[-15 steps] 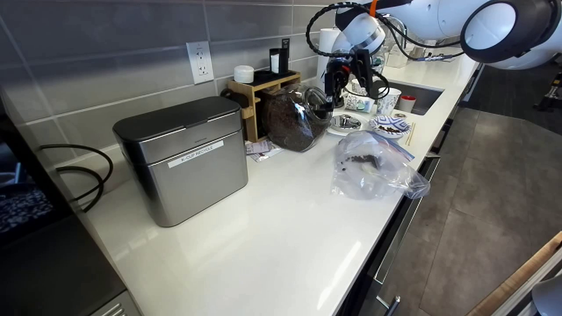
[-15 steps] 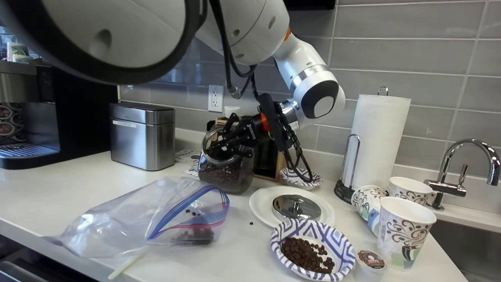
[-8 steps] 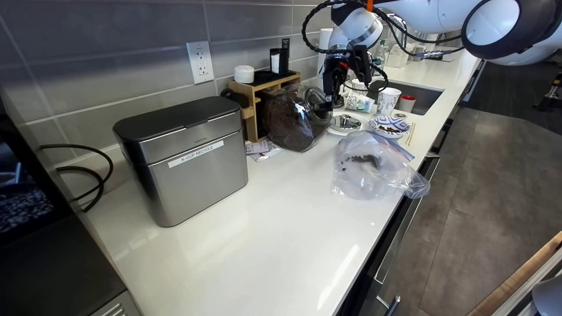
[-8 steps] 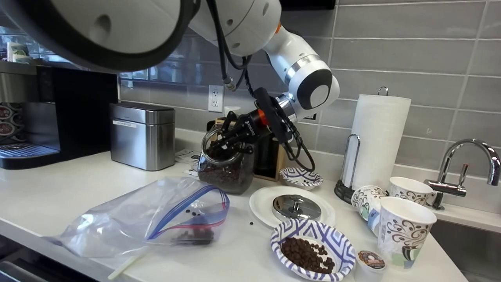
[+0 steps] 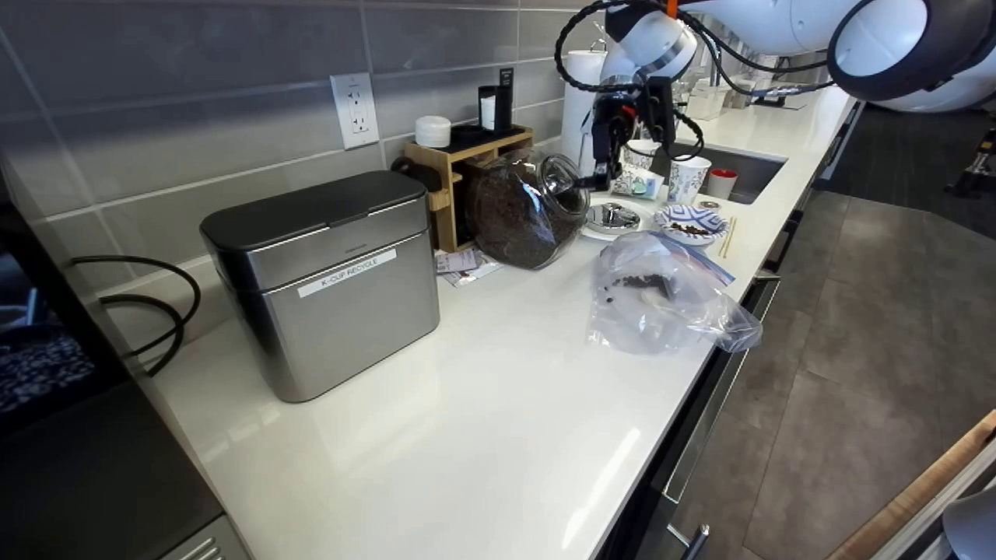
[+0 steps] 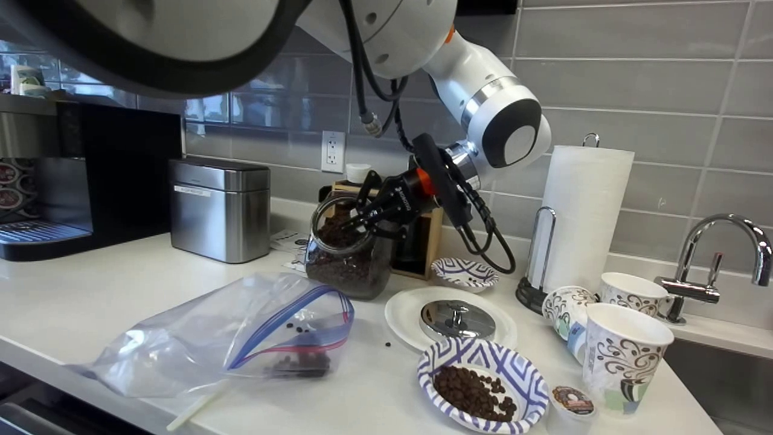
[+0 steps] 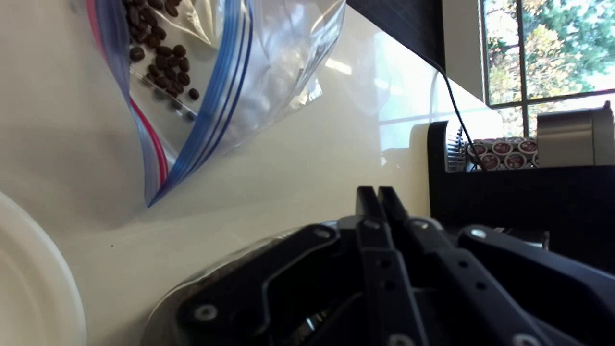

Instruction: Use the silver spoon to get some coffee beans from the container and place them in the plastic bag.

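The glass jar (image 5: 517, 222) of dark coffee beans (image 6: 353, 270) lies tilted with its mouth facing my gripper. My gripper (image 5: 593, 183) is nearly closed at the mouth, as an exterior view (image 6: 353, 225) also shows. In the wrist view the fingertips (image 7: 376, 190) have a narrow gap. A thin silver glint just ahead of them looks like the silver spoon (image 5: 562, 187); its bowl is hidden in the jar. The clear plastic bag (image 6: 181, 344) lies open on the counter with some beans inside, in the wrist view (image 7: 288, 53) too.
A patterned bowl (image 6: 501, 362) of beans stands near a white plate (image 6: 398, 323) with a chrome lid (image 6: 457, 320). Several paper cups (image 6: 625, 356), a paper towel roll (image 6: 586, 217), a grey metal box (image 5: 358, 299) and a wooden shelf (image 5: 447, 198) stand around.
Over the last half second my gripper has drawn back a little from the jar's mouth, to the right in both exterior views. The jar and bag have not moved.
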`<action>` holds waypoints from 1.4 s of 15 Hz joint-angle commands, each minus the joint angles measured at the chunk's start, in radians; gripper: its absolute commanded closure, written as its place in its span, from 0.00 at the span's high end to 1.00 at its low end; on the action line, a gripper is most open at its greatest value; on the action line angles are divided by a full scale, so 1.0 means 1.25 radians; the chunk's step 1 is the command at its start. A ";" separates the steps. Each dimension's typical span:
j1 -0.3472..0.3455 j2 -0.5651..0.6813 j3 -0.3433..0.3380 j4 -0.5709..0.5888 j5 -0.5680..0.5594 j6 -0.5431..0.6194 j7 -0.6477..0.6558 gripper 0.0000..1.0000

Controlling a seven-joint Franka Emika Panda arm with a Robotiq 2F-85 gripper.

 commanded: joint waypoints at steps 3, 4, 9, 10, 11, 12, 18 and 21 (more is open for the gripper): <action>-0.030 -0.029 0.007 -0.038 -0.003 -0.078 -0.072 0.01; -0.034 -0.033 0.007 -0.042 -0.002 -0.092 -0.077 0.01; -0.051 -0.058 -0.002 -0.064 -0.022 -0.158 -0.123 0.01; -0.055 -0.072 -0.005 -0.079 -0.032 -0.164 -0.134 0.01; -0.059 -0.085 -0.008 -0.095 -0.042 -0.169 -0.145 0.01; -0.064 -0.096 -0.010 -0.110 -0.051 -0.172 -0.152 0.01; -0.064 -0.191 -0.044 -0.242 -0.140 -0.142 -0.236 0.01; -0.057 -0.242 -0.068 -0.321 -0.193 -0.115 -0.286 0.01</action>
